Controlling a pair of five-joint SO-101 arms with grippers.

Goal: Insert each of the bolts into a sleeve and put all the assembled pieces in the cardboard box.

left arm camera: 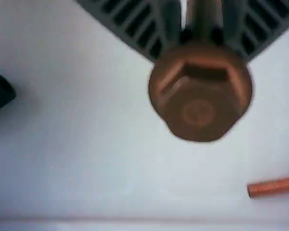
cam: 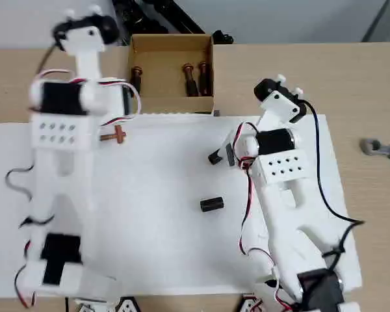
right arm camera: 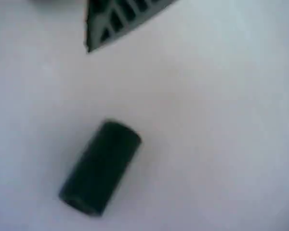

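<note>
Item 1. Left gripper (cam: pixel 109 136), at 9 o'clock on the white board (cam: pixel 149 247): we see its jaws closed on the shaft of a copper bolt (left arm camera: pixel 200 91), whose hex head sticks out beyond the fingertips.

Item 2. Second bolt (left arm camera: pixel 274 186): we note it lying flat on the board, near the held one and not touching it.

Item 3. Cardboard box (cam: pixel 172 104), at 12 o'clock off the board's far edge: three assembled pieces (cam: pixel 188 79) lie inside.

Item 4. Black sleeve (cam: pixel 212 205): it lies on its side near the board's middle, at 4 o'clock from the left gripper and well apart from it.

Item 5. Right gripper (cam: pixel 222 156): we see its jaws parted and holding nothing. The sleeve sits at 6 o'clock from it, near but not touching.

Item 6. Metal tool (cam: pixel 380 148): it lies on the table (cam: pixel 370 84) at 3 o'clock, off the board.
</note>
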